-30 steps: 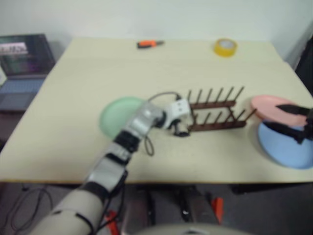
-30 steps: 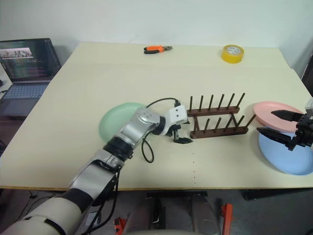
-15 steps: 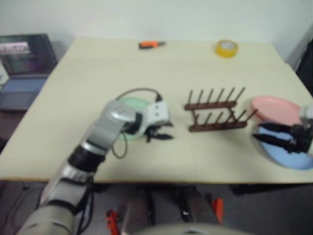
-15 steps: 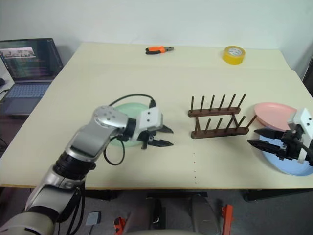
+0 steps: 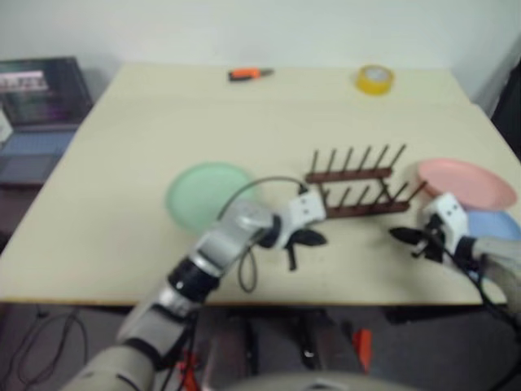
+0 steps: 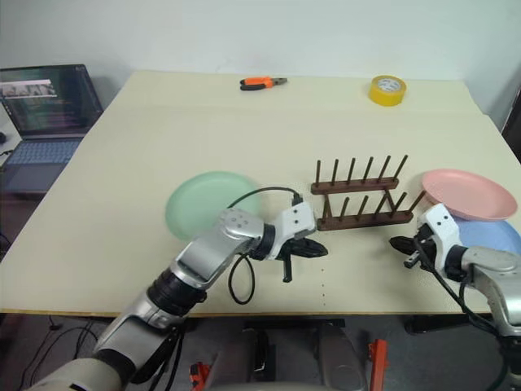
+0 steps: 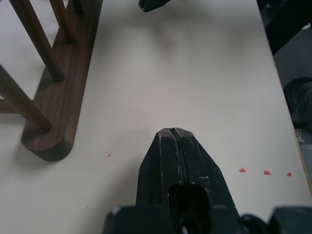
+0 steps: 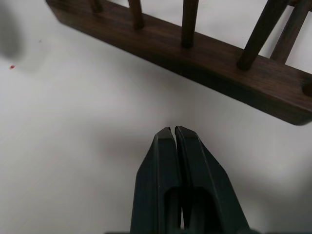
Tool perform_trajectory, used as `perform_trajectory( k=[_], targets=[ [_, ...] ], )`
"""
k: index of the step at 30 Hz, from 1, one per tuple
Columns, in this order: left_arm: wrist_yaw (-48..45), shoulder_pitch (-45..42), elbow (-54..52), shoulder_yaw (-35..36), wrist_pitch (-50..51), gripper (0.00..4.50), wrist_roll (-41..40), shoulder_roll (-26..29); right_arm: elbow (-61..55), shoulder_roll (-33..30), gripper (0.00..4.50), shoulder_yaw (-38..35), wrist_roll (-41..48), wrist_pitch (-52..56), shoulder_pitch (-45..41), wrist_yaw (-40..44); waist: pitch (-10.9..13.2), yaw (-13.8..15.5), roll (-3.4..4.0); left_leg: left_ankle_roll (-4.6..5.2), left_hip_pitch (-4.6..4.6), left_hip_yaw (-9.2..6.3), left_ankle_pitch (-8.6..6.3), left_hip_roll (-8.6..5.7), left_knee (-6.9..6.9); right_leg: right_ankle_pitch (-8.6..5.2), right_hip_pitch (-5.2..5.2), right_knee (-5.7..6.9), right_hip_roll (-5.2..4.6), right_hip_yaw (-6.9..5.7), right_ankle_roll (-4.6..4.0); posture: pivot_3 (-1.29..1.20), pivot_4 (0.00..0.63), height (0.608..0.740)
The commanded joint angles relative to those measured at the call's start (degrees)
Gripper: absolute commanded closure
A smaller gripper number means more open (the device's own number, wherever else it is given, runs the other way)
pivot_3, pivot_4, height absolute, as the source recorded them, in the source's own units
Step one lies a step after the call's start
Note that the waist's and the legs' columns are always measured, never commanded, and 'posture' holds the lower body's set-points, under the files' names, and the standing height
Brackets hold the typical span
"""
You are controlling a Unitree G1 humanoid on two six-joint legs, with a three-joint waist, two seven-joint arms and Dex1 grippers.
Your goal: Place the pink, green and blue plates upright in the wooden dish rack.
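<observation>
The mint green plate (image 6: 207, 202) lies flat on the table, left of the wooden dish rack (image 6: 362, 199), which holds no plates. The pink plate (image 6: 468, 194) lies right of the rack, overlapping the blue plate (image 6: 496, 236) nearer the front. My left gripper (image 6: 320, 249) is shut on nothing, low over the table just in front of the rack's left end. The left wrist view has the rack's rail (image 7: 63, 97) beside those shut fingertips. My right gripper (image 6: 396, 243) is also shut and empty, pointing left in front of the rack's right end, left of the blue plate.
A yellow tape roll (image 6: 385, 89) and orange pliers (image 6: 262, 82) lie along the table's far edge. An open laptop (image 6: 49, 102) sits on a lower surface off the table's left side. The table's front edge runs just below both grippers.
Both grippers went from open to shut. The left one swung from beside the green plate to the rack's front. The right one dropped from over the blue plate, leftward to the table.
</observation>
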Motion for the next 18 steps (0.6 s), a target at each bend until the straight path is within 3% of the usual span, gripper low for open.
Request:
perform_trajectory(
  k=[1, 18],
  targets=[
    [3.1, -1.6, 1.3, 0.2, -0.2, 4.50, 0.7, -2.0, 1.5, 0.7, 4.43, 1.1, -3.4, -2.6, -1.4, -2.7, 0.0, 0.0, 0.00, 0.00, 0.00, 0.01, 0.00, -0.01, 0.01, 0.01, 0.00, 0.00, -0.01, 0.00, 0.01, 0.00, 0.150, 0.740],
    [17.3, -4.8, 17.5, 2.3, -5.8, 4.50, 4.3, -12.1, 9.7, 6.3, 4.43, 4.7, -11.6, -9.2, -6.8, -9.8, 0.0, 0.0, -0.05, 0.01, 0.07, 0.01, 0.00, -0.03, 0.05, 0.07, 0.06, 0.00, -0.01, 0.03, 0.11, 0.00, 0.150, 0.740]
  ],
)
